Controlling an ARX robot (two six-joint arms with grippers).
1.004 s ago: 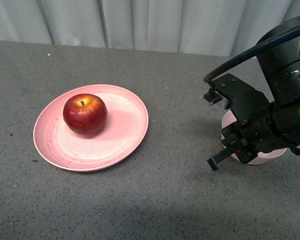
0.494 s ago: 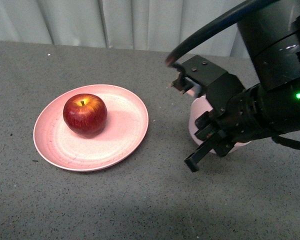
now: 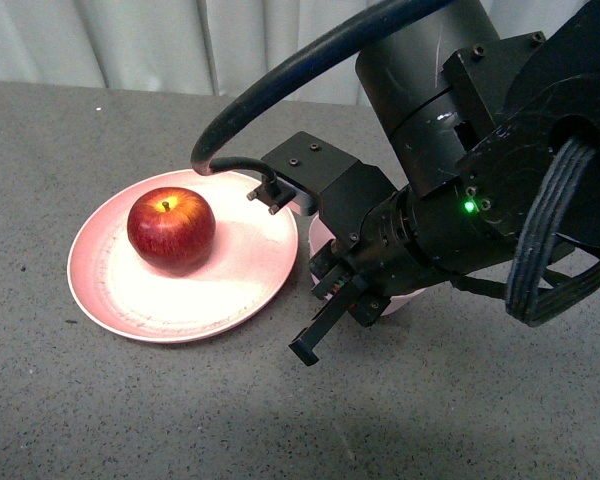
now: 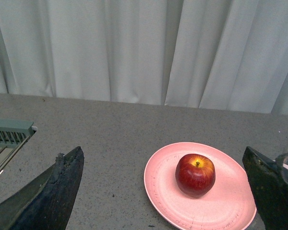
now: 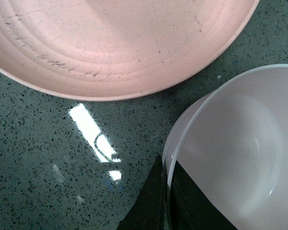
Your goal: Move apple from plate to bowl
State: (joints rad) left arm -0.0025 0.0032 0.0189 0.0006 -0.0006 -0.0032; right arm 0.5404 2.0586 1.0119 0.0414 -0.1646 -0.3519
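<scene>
The dark-red apple [image 3: 171, 228] [image 4: 195, 175] sits on the salmon-pink plate [image 3: 230, 275] [image 4: 221, 206], left of its middle. My right gripper [image 3: 340, 290] [image 5: 165, 191] is shut on the rim of the pale pink bowl [image 5: 240, 158], one finger inside and one outside. In the front view the arm hides most of the bowl [image 3: 405, 300], which is just off the plate's right edge [image 5: 125, 43]. My left gripper [image 4: 163, 155] is open, nothing between its fingers [image 4: 55, 191], well back from the apple. It is not in the front view.
The grey speckled tabletop [image 3: 130, 420] runs back to a white curtain [image 3: 180, 45]. My right arm and its thick black cable [image 3: 310, 70] fill the right half of the front view. A grey-green ribbed part [image 4: 7, 132] shows at the edge of the left wrist view.
My right arm has carried the bowl leftward across the table, from the far right to just beside the plate's right edge. Apple and plate have not moved.
</scene>
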